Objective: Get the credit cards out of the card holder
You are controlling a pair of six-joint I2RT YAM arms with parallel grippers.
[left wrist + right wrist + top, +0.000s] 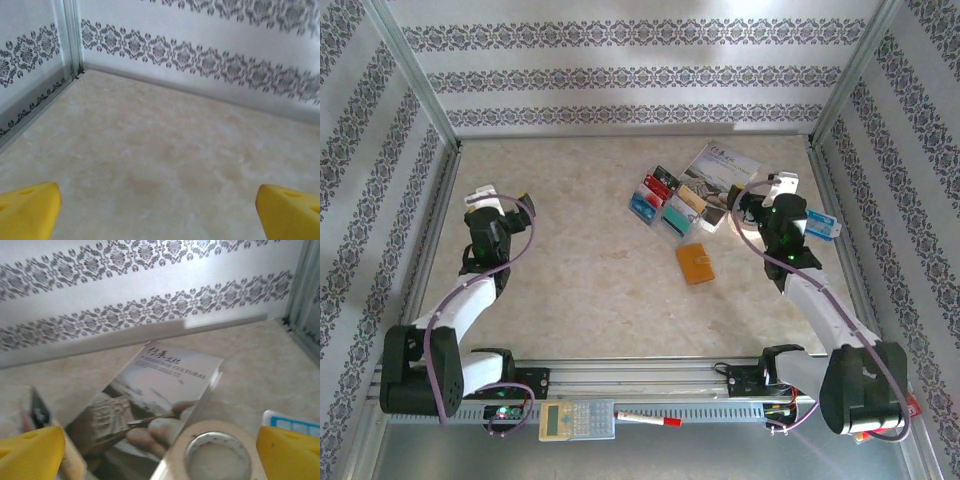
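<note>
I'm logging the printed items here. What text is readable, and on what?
"HERITAGE CULTURAL": on the brochure cover, below brush-style characters I cannot read.
Print on the credit cards: too small to read.
On the card holder: no text visible.

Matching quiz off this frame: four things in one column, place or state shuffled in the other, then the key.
Things:
1. card holder
2. brochure
3. calculator
4. left claw

Place or state:
a. open, over bare table
b. at the near edge, about midway across
c. orange, lying flat on the near side of the cards
d. on the far side of the cards, toward the back wall

Pairs: 1-c, 2-d, 3-b, 4-a
</note>
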